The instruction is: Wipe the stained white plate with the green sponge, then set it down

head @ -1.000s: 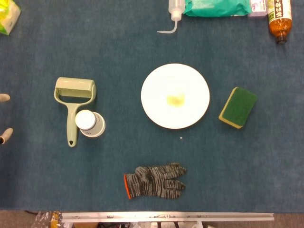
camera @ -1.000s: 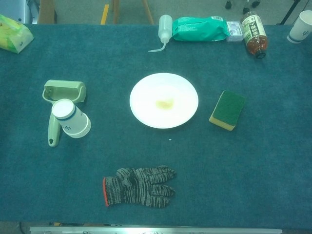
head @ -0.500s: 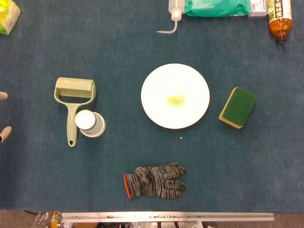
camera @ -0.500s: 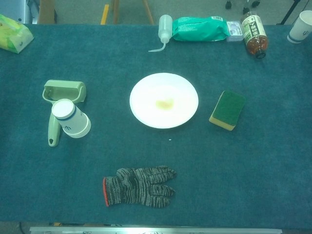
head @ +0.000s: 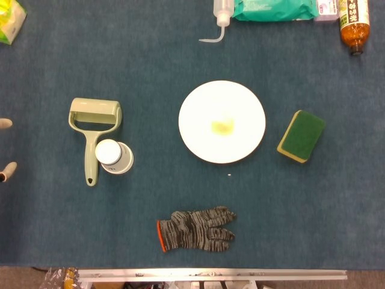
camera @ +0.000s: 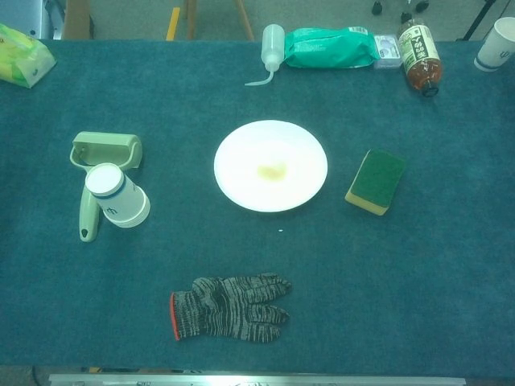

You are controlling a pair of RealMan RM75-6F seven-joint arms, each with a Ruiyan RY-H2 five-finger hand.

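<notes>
Stained plate and sponge lie untouched on the blue cloth.
The green sponge (head: pixel 301 136) is seen just right of the white plate (head: pixel 222 122) (yellow stain at centre), well apart from the left hand (head: pixel 5 147), of which only fingertips show at the frame's left edge, so its grip cannot be told.

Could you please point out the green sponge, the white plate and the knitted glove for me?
green sponge (head: pixel 302 134): head view, middle of its green top face.
white plate (head: pixel 204 105): head view, clean upper-left part, away from the yellow stain.
knitted glove (camera: pixel 217 309): chest view, on the palm.
</notes>
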